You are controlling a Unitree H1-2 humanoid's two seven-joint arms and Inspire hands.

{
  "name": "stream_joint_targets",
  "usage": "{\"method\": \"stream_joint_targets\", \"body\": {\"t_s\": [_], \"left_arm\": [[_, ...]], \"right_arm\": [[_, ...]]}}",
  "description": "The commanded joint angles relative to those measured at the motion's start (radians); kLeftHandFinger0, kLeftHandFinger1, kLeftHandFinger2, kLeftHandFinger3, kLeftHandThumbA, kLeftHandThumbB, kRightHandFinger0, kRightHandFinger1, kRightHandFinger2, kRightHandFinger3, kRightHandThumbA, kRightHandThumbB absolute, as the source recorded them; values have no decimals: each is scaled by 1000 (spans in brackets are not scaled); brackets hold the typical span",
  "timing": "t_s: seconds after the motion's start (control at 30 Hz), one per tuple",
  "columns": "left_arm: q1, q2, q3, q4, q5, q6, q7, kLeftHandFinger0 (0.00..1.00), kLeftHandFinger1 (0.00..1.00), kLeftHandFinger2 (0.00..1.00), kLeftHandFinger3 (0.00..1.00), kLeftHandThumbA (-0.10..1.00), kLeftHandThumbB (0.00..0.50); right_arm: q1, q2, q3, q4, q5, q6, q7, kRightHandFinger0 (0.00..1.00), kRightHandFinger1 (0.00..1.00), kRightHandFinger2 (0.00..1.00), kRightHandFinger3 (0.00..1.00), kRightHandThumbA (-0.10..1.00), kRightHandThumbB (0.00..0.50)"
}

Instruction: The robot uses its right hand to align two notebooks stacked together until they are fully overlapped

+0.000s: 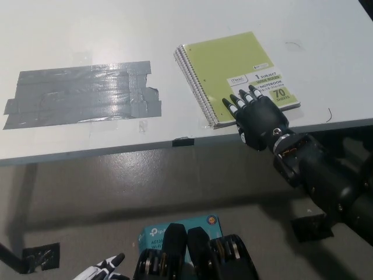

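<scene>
A lime-green spiral notebook (233, 67) lies on the white table (87, 35), right of centre, near the front edge. It covers the second notebook beneath it almost fully; only a thin strip shows along the spiral side (186, 70). My black right hand (256, 116) rests flat on the green cover's near edge, fingers spread and holding nothing. My white left hand (105, 269) hangs low at the bottom left, only its fingertips showing.
A large patch of grey duct tape (81, 93) is stuck to the table's left half. A small piece of black tape is stuck on the table's front edge. A teal box (175, 230) lies on the floor below.
</scene>
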Motion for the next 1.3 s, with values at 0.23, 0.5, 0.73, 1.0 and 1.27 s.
{"method": "stream_joint_targets", "body": {"t_s": [0.23,0.5,0.73,1.0,1.27], "left_arm": [[25,27,-9,-11,9,-21,-24,846,720,779,1000,1000,500],[15,28,-9,-13,12,-14,-26,795,703,768,1000,1000,500],[14,30,-9,-14,14,-25,-26,827,700,741,1000,1000,500],[16,25,-10,-21,13,-10,-26,797,709,738,1000,1000,500],[23,30,-16,-21,17,-17,-28,764,704,747,1000,1000,500]], "right_arm": [[38,18,13,-16,3,-57,147,1000,1000,1000,1000,1000,410],[14,49,14,20,-19,-39,141,1000,1000,1000,1000,1000,412],[-2,68,3,34,-18,-28,157,1000,1000,1000,1000,1000,410],[-2,65,-4,35,-22,-34,163,1000,1000,1000,1000,1000,408],[14,49,-5,25,-27,-43,151,1000,1000,1000,1000,1000,425]]}}
